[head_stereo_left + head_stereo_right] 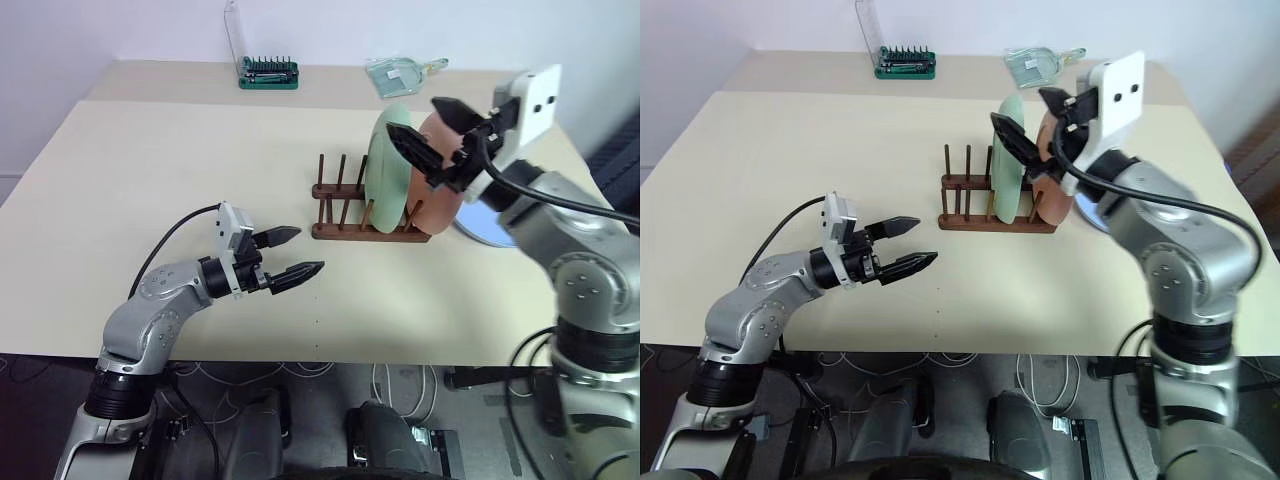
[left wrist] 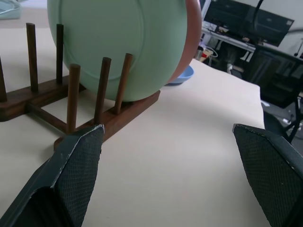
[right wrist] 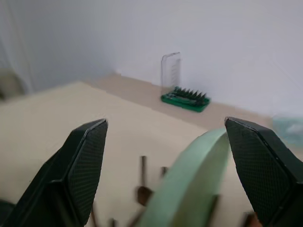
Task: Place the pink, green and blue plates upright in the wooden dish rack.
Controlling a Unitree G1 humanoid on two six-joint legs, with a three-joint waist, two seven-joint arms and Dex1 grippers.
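Already two round matte plates stand upright between the pegs of the small dark brown wooden dish rack (image 1: 340,215) on the pale beige worktop (image 1: 150,180): the pale mint green plate (image 1: 388,170) and, just behind it on the robot's right, the salmon pink plate (image 1: 440,195). Beyond them the light blue plate (image 1: 485,228) lies flat on the worktop, just beside the rack's right end. Above the green plate's rim hangs the right gripper (image 1: 432,128), jaws wide and empty. Nearer the front edge, the left gripper (image 1: 291,252) hovers level, jaws spread wide, holding nothing, pointing toward the rack. A green screwdriver-bit holder (image 1: 268,73) sits at the far edge.
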